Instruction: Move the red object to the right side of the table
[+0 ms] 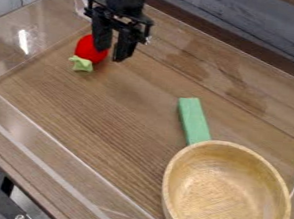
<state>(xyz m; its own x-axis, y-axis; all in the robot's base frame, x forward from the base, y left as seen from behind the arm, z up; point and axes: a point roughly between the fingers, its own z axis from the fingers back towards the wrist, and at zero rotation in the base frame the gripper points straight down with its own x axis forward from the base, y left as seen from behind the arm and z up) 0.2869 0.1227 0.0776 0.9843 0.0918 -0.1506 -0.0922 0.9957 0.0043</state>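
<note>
Strawberry [90, 48], red, rounded and leafy-based, sits on your wood-grain desk [120, 128] beside your end effector [114, 45], its fingers apart, well away from the round pale wooden bowl [227, 197].

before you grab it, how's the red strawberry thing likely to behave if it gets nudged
The red toy fruit looks rounded, so it would probably roll if nudged, though the green leafy base sticking out at one end may make it swerve or stop short. Being a small toy, it is likely light, so a bump from the tool could shift it easily.
</note>
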